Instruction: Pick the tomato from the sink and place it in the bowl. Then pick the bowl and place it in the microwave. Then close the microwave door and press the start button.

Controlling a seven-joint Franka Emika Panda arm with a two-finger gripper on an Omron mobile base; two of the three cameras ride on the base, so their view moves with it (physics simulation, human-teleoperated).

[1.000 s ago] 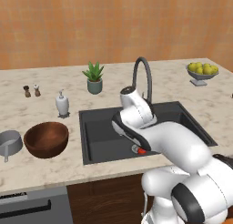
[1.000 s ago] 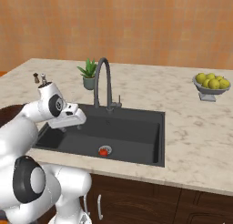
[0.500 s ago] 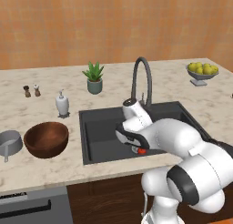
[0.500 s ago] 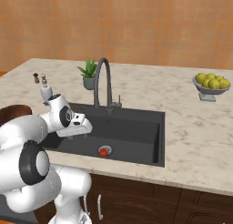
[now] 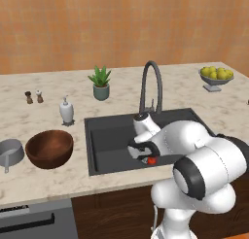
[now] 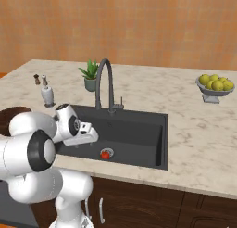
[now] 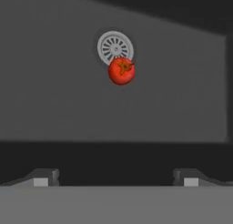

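tomato (image 7: 121, 71) lies on the sink (image 7: 54, 104) floor in the upper middle of the hand view, touching the lower edge of the round metal drain (image 7: 115, 46). gripper (image 7: 116, 177) at the bottom of the frame stands wide apart, empty, well short of it. no writing is readable anywhere.

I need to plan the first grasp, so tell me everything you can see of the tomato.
The tomato is a small glossy red ball with a darker, star-shaped stem mark on its upper side. It lies loose on the matte black floor of the sink, beside the round metal drain and overlapping its rim in the hand view. Nothing holds it: the gripper hangs open above, its fingertips apart and clear of the fruit. It looks whole and unmarked.
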